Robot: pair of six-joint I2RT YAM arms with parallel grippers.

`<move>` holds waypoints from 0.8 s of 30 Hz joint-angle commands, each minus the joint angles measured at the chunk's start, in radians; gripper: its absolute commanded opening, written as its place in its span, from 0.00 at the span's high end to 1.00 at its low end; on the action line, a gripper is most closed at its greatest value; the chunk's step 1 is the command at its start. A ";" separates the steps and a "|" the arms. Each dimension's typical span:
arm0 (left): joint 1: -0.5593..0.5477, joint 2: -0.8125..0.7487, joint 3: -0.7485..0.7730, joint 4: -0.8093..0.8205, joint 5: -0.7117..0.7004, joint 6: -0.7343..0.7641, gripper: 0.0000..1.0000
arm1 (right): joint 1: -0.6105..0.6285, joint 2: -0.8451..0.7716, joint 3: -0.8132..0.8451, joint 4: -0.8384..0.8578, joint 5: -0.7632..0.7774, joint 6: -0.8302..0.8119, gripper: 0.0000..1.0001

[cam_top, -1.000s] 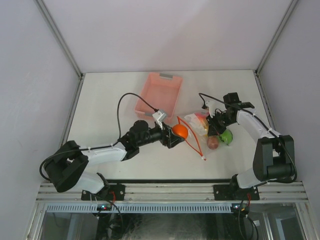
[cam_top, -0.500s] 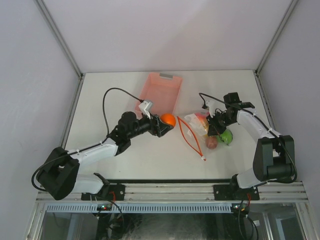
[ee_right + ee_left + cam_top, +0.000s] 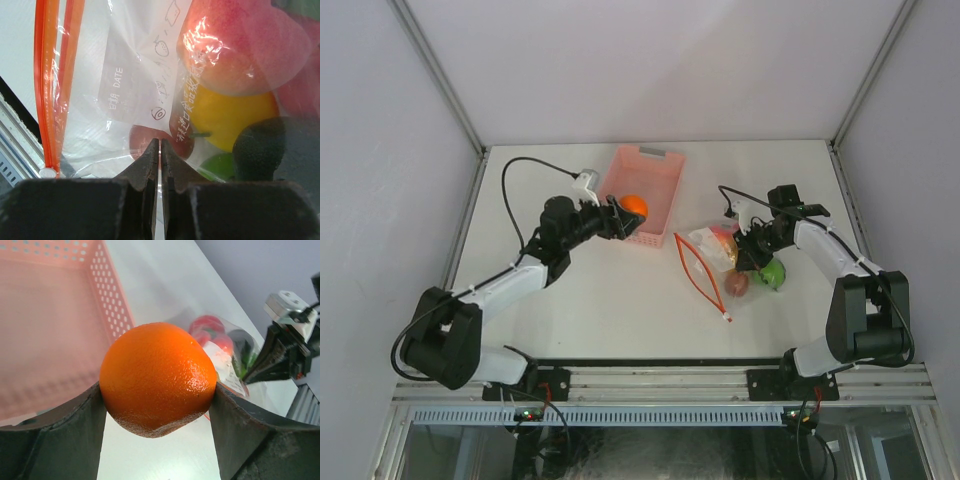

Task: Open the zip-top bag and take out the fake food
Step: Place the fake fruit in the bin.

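Observation:
My left gripper (image 3: 628, 208) is shut on an orange fake fruit (image 3: 634, 206) and holds it above the near middle part of the pink basket (image 3: 650, 163). In the left wrist view the orange (image 3: 158, 375) sits between both fingers (image 3: 75, 435). The clear zip-top bag (image 3: 712, 256) lies open right of centre, its red-orange zipper strip (image 3: 700, 276) spread towards the front. My right gripper (image 3: 752, 250) is shut on the bag's plastic (image 3: 125, 85). Inside the bag are a peach (image 3: 225, 45), yellow (image 3: 230, 117), red (image 3: 145, 142) and green (image 3: 774, 273) fake food piece.
The pink slotted basket's wall (image 3: 111, 295) shows close on the left of the left wrist view. The bag with red pieces (image 3: 215, 337) and my right arm (image 3: 285, 350) lie beyond it. White walls and metal posts enclose the table (image 3: 540, 300).
My left arm has carried the orange from the bag's mouth up and left to above the basket. The right arm and the bag have barely moved.

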 commanded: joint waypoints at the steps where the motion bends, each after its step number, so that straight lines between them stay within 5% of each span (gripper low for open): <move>1: 0.034 0.046 0.113 -0.019 -0.025 -0.022 0.76 | 0.000 -0.021 0.038 0.003 -0.007 -0.019 0.97; 24: 0.060 0.361 0.478 -0.401 -0.329 0.019 0.76 | -0.005 -0.016 0.038 0.003 -0.002 -0.021 0.97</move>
